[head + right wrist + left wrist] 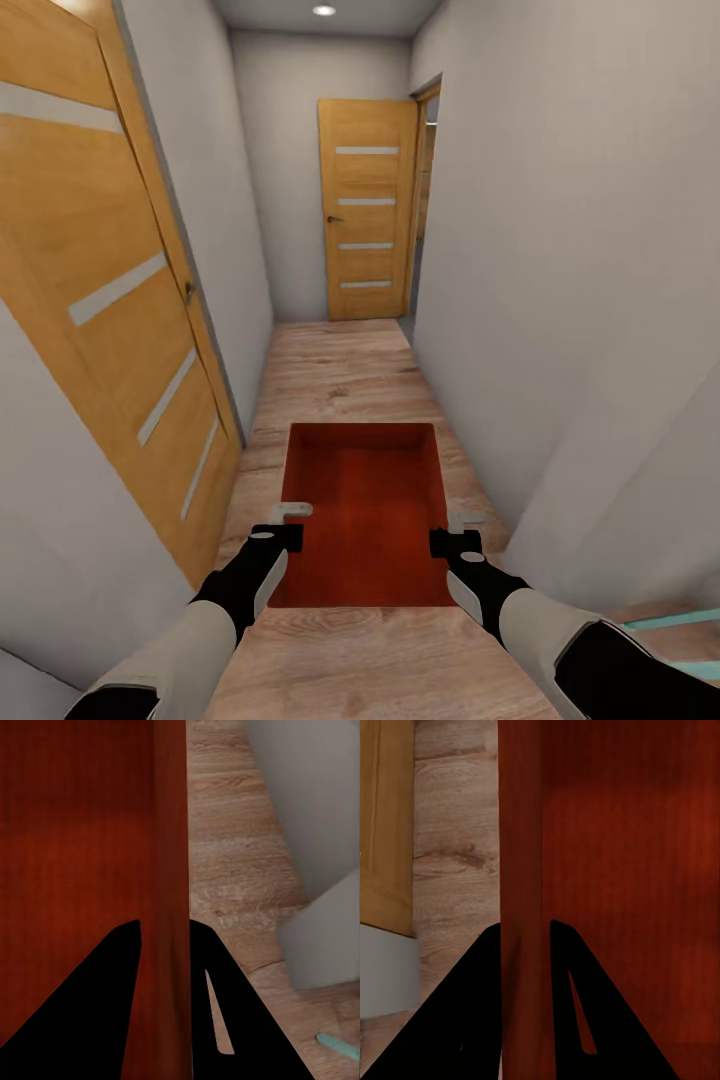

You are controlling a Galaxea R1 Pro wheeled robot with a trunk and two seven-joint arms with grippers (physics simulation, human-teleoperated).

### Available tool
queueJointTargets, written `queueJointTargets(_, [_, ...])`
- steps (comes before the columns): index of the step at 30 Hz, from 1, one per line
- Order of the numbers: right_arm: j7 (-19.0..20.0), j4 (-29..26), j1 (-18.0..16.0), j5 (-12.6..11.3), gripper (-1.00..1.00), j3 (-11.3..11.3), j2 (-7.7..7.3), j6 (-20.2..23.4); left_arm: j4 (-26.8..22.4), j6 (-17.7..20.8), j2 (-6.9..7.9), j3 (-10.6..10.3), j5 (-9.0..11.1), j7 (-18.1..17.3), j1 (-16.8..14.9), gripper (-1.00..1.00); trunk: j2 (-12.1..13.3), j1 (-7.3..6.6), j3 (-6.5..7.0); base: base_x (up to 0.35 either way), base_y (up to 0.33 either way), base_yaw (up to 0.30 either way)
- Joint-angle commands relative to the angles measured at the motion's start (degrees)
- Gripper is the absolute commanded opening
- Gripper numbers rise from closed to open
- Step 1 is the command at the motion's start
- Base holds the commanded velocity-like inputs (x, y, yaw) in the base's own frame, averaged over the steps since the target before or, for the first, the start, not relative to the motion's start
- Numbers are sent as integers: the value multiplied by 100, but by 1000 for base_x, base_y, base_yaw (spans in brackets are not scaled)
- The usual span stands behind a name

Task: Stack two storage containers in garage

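storage container (365, 515) carried in narrow hallway, left hand (285, 525) and right hand (458, 532) each pinching one thin side wall. risk: clipping the wall (560, 300) or wooden door (110, 280) could twist it loose.

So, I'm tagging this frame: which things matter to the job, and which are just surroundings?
Job:
- storage container
- left tool, shut on its wall
- right tool, shut on the opposite wall

Surroundings:
- far door
- side door
- wood-plank floor
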Motion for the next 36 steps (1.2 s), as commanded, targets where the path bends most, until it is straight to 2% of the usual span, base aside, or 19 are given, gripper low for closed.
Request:
queueJointTargets(1, [-35,-11,-12,40,-100,-70,-3,-27,324,55,7,-75,99,40,0,-100,-12,6,-10,287,181,-4])
queueJointTargets(11, [-36,-12,-12,40,-100,-70,-7,-27,331,55,11,-75,113,40,0,-100,-12,6,-10,308,135,-1])
queueJointTargets(36, [-36,-13,-12,40,-100,-70,-7,-27,344,55,12,-66,123,40,0,-100,-12,6,-10,323,3,0])
